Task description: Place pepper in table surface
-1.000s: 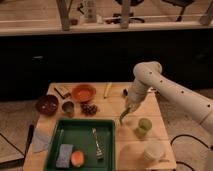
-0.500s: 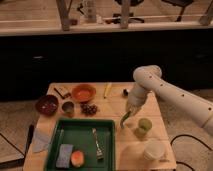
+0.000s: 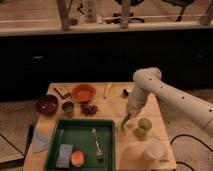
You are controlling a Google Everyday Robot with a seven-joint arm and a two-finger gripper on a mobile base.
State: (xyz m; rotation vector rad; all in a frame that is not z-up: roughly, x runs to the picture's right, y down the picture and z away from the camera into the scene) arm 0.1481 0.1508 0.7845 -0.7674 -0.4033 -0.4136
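**Green chili hangs low over tan planks, just right of the tray**

Green and slim, the pepper [image 3: 124, 122] dangles point-down from the gripper [image 3: 130, 114], which is closed on its upper end. Its tip sits close above the table surface [image 3: 120, 102], in the bare strip between the dark green tray [image 3: 82, 126] and the light green cup [image 3: 144, 125]. Whether the tip already touches the wood cannot be told. That strip looks like a sensible drop zone: it is open planking, so the pepper can land on wood and not in the tray, and it is clear of the cup.

Holding the pepper by one end lets it hang straight, so the tapered tip can meet the wood first and the body can tip over flat once freed. The task looks near its end; what remains, by my judgement, is a short descent and a release. The main risk is the pepper falling toward the tray's raised edge or nudging the cup.

The white arm [image 3: 170, 97] enters from the right, rises to a rounded elbow [image 3: 146, 79] above the table's far right part, then folds steeply downward, with the wrist aimed nearly straight at the tabletop.

Elsewhere, an orange bowl [image 3: 83, 92], a dark red bowl [image 3: 46, 105] and a thin yellow stick [image 3: 107, 90] sit along the far side, well apart from the gripper.
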